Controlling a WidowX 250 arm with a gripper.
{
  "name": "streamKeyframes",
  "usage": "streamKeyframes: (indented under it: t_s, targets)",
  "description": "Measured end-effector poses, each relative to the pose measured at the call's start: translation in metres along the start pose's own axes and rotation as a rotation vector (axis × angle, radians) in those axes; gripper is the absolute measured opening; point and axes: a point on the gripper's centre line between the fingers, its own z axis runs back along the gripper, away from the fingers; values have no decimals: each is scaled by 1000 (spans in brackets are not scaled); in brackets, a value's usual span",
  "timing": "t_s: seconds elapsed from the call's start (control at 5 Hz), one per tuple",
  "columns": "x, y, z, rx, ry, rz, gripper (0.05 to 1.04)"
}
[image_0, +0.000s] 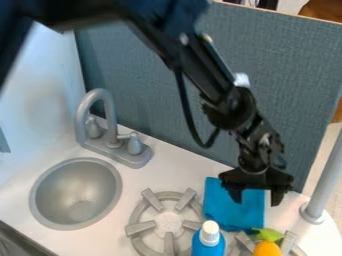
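One flat, blue, roughly rectangular cloth is lying on the white counter, its right part sitting below the claw, which is hanging open with fingers spread; whether they are touching, I cannot tell. A white-capped blue bottle is overlapping the cloth's near edge in view, an orange toy is sitting near it, a grey burner is lying left, and the sink is sitting farther off.

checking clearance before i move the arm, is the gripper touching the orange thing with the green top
Apart. The camera view shows the gripper above it in the picture, with blue cloth and white counter visible between them.
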Motion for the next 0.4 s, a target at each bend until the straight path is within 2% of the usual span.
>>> streamKeyframes:
  t_s: [0.2,0.4]
  targets:
    - [6,1,-25,30,-4,-3,1000]
    - [9,1,-39,59,2,2,1000]
